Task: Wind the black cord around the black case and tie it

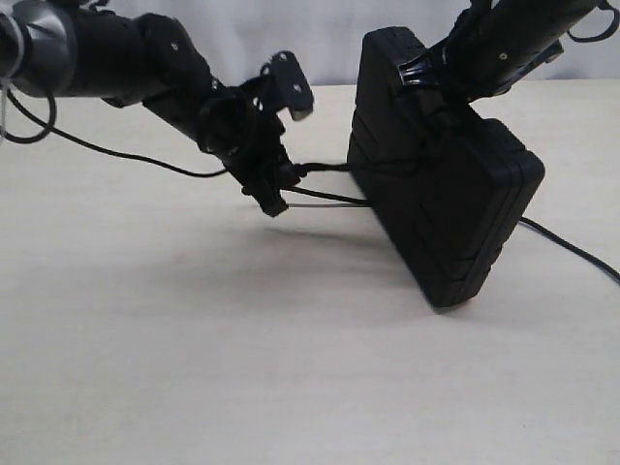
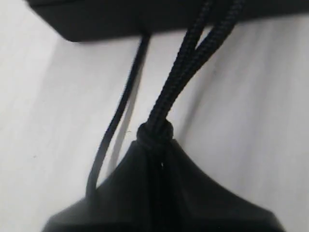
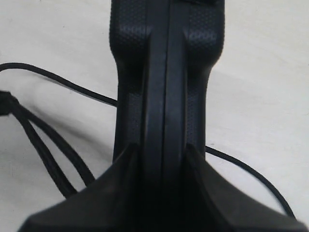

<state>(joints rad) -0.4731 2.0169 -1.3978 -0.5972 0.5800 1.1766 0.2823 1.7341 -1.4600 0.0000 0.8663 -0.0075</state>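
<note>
The black case (image 1: 446, 208) stands tilted on one corner on the table, held up from above by my right gripper (image 1: 418, 76), which is shut on its top edge (image 3: 166, 96). The black cord (image 1: 325, 169) runs taut from the case's left side to my left gripper (image 1: 274, 184), which is shut on it just behind its small knot (image 2: 154, 133). Two braided strands (image 2: 193, 63) lead from the knot to the case's edge (image 2: 106, 19). A thinner run of cord (image 2: 116, 121) trails over the table beside them.
The pale table (image 1: 194, 368) spreads in front of the case. Another stretch of cord (image 1: 572, 250) trails off to the right behind the case. A thin black line (image 1: 107, 150) hangs from the left arm across the table.
</note>
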